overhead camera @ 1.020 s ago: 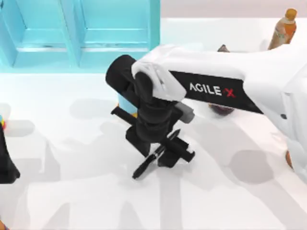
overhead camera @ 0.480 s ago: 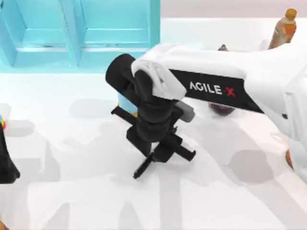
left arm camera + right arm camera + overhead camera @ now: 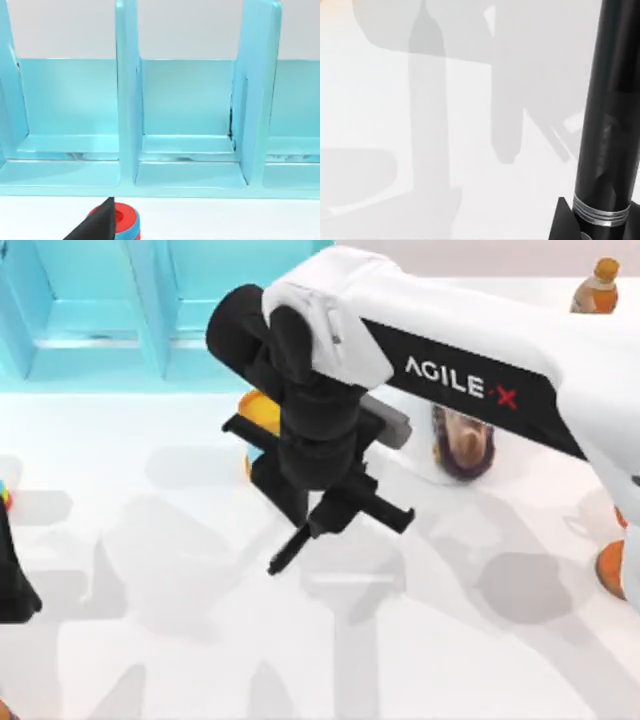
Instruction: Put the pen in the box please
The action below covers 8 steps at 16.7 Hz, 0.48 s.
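Glossy white table point(image 3: 150, 640), right tool point(image 3: 335, 515) gripping slim black pen point(image 3: 290, 552)

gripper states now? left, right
Left gripper: parked at the table's left edge, cannot tell.
Right gripper: shut on the pen, lifted above the table.

A rendered tabletop test scene: plain white table point(image 3: 150, 640), turquoise compartment box point(image 3: 100, 310), scattered objects point(image 3: 592, 285).

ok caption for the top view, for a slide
Right gripper holds the black pen above the white table, in front of the blue compartment box.
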### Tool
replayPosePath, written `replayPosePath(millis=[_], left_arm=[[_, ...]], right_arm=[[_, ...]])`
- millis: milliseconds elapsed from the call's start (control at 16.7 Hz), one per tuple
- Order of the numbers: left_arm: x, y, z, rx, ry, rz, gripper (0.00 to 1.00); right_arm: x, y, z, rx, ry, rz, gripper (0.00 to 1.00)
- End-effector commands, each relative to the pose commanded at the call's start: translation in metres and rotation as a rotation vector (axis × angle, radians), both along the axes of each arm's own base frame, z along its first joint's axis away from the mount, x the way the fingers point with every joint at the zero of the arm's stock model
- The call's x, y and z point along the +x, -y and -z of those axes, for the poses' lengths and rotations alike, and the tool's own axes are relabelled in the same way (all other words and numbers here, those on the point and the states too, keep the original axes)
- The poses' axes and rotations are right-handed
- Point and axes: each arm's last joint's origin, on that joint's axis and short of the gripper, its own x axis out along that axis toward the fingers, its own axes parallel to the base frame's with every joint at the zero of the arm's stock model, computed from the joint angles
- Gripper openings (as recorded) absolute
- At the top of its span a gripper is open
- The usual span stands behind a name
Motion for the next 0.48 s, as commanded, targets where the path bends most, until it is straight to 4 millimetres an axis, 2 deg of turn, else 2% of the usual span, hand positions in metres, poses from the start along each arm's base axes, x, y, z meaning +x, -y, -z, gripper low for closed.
replayPosePath(millis=[240, 480], left_arm=[[0.000, 0.000, 0.000, 0.000, 0.000, 0.000, 1.00], [0.000, 0.000, 0.000, 0.000, 0.000, 0.000, 1.00]], right_arm=[[-0.002, 0.003, -0.028, 0.010, 0.005, 0.000, 0.00], [-0.002, 0.002, -0.027, 0.008, 0.003, 0.000, 0.00]])
